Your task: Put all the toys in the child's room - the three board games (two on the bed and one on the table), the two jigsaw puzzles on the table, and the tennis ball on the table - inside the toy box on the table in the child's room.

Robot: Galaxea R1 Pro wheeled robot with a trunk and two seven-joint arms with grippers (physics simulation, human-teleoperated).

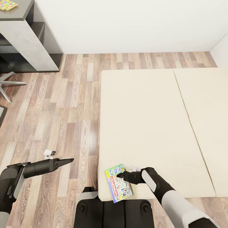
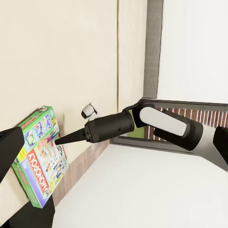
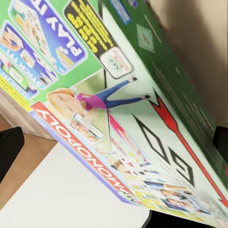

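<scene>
Right claw (image 1: 121,174) is at the Monopoly box (image 1: 118,182) on the bed's (image 1: 148,126) near corner by the floor-side edge, grip unconfirmed so can't tell if closed; seat the fingers across the box edge before lifting; left claw (image 1: 68,161) hangs idle, opening unclear.

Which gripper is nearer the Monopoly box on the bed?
Right. The right gripper is at the Monopoly box near the bed's corner; the left gripper hangs over the floor beside the bed.
</scene>
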